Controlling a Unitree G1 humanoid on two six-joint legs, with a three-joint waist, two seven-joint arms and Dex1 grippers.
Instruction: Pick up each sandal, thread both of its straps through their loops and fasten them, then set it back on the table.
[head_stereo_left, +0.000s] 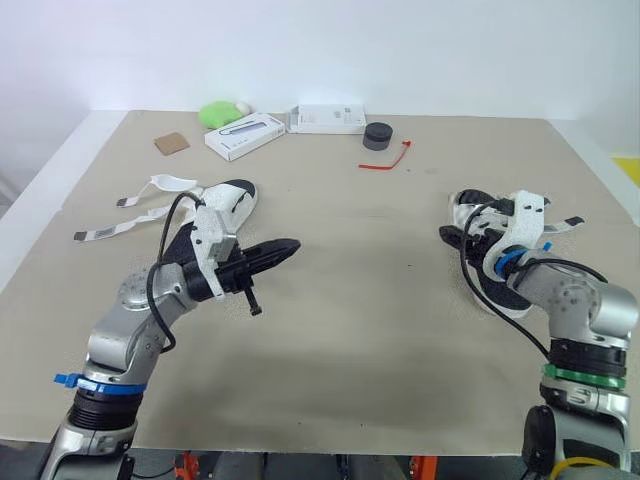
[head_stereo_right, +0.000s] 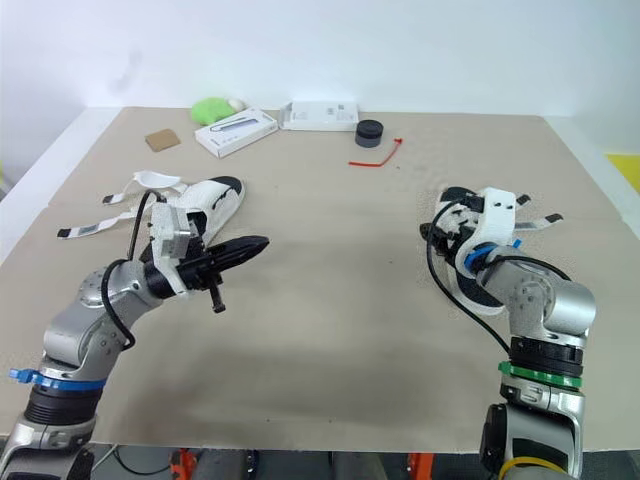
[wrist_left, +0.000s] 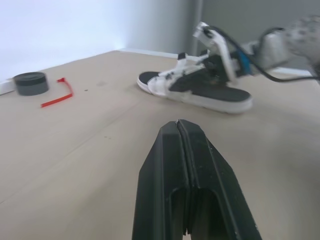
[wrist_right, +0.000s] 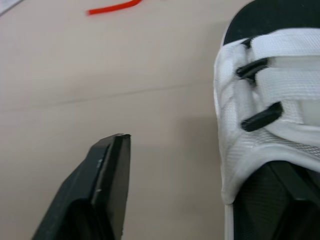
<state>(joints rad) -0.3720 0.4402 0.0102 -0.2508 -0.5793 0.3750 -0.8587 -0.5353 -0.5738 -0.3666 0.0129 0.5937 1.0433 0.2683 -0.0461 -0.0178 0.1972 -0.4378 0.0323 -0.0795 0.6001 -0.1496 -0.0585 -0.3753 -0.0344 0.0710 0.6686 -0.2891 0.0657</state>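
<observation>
The left sandal (head_stereo_left: 232, 203), white with a black footbed, lies at the table's left, its two straps (head_stereo_left: 150, 200) lying loose and spread out to the left. My left gripper (head_stereo_left: 288, 246) hovers just right of it, shut and empty, pointing toward the table's middle. The right sandal (head_stereo_left: 495, 292) lies at the right, under my right wrist. In the right wrist view its white straps (wrist_right: 280, 75) pass through black loops (wrist_right: 252, 67). My right gripper (head_stereo_left: 450, 236) sits beside that sandal's left edge, open, with nothing between its fingers (wrist_right: 107, 175).
Along the far edge lie a white box (head_stereo_left: 245, 135), a second white box (head_stereo_left: 328, 118), a green lump (head_stereo_left: 218, 112), a black roll (head_stereo_left: 378, 135), a red tie (head_stereo_left: 388, 160) and a brown square (head_stereo_left: 171, 142). Bare table (head_stereo_left: 370, 280) spans between the arms.
</observation>
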